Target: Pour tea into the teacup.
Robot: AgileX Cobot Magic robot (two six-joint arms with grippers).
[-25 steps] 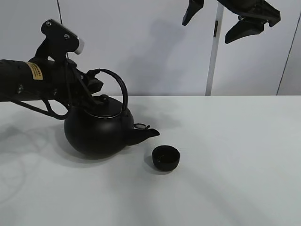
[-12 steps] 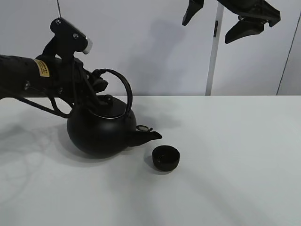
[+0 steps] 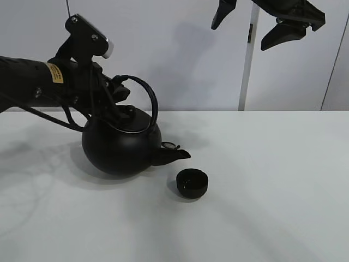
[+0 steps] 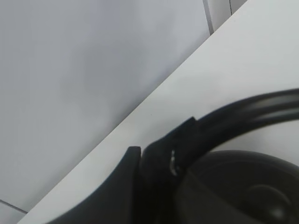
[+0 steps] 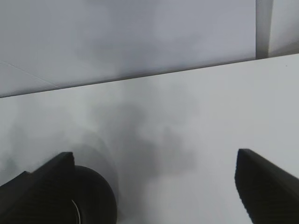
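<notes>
A large round black kettle [image 3: 121, 144] hangs just above the white table [image 3: 262, 180], tilted, its spout [image 3: 173, 155] pointing right and down toward the teacup. The small black teacup [image 3: 192, 182] stands on the table just right of and below the spout tip. My left gripper [image 3: 117, 93] is shut on the kettle's arched handle [image 3: 146, 97]; the left wrist view shows the fingers [image 4: 154, 163] clamped on the handle [image 4: 252, 109] above the kettle body [image 4: 243, 186]. My right gripper [image 3: 253, 24] is open and empty, high up at the top right; its fingertips [image 5: 266, 186] show in the right wrist view.
A grey wall and a vertical white post [image 3: 246, 65] stand behind the table. The kettle's edge [image 5: 93, 196] shows low in the right wrist view.
My left arm has lifted the kettle and carried it to the right, bringing the spout closer to the teacup. The right arm and the teacup have not moved.
</notes>
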